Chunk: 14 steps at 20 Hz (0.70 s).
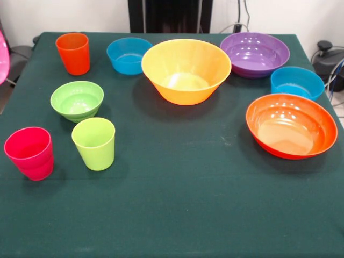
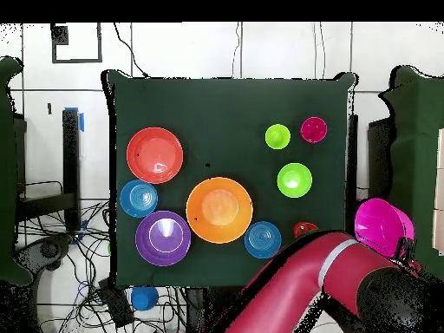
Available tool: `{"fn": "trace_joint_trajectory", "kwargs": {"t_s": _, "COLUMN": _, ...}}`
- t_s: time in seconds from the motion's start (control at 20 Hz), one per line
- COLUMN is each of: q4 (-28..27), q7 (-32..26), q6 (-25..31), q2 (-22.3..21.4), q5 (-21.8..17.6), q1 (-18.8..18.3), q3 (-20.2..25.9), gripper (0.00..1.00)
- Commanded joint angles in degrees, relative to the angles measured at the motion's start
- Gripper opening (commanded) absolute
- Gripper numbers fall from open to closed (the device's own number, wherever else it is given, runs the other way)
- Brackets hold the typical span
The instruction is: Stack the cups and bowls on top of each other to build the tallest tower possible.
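On the table [image 1: 177, 215] nothing is stacked yet; no tower started. Yellow-orange bowl [image 1: 186, 70] sits mid-back, upright and empty. Purple bowl [image 1: 255, 53], red-orange bowl [image 1: 291, 125] and two blue bowls [image 1: 129, 55] [image 1: 296, 82] lie apart around it. Small green bowl [image 1: 77, 100], orange cup [image 1: 73, 52], lime cup [image 1: 94, 143] and pinkish-red cup [image 1: 30, 152] stand separate on the other side. Big pink bowl [image 2: 381, 225] is off the table edge at the arm's end [image 2: 347, 269], carried by the gripper, which is clenched on its rim. All stacking remains.
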Motion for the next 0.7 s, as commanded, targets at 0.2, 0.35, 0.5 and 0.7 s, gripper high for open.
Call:
{"fn": "trace_joint_trajectory", "kwargs": {"t_s": 0.2, "q4": -9.58, "q7": -2.55, "q6": -2.63, "q2": 6.7, "q5": 2.31, "q1": -1.13, "q3": 10.61, "gripper": 0.0}}
{"fn": "trace_joint_trajectory", "kwargs": {"t_s": 0.35, "q4": -10.56, "q7": -2.41, "q6": -3.1, "q2": 7.78, "q5": 2.67, "q1": -1.41, "q3": 11.02, "gripper": 0.0}}
{"fn": "trace_joint_trajectory", "kwargs": {"t_s": 0.5, "q4": -11.29, "q7": -2.36, "q6": -3.57, "q2": 8.85, "q5": 3.31, "q1": -1.74, "q3": 11.41, "gripper": 0.0}}
{"fn": "trace_joint_trajectory", "kwargs": {"t_s": 0.7, "q4": -11.45, "q7": -2.37, "q6": -4.19, "q2": 9.64, "q5": 4.01, "q1": -1.81, "q3": 11.48, "gripper": 0.0}}
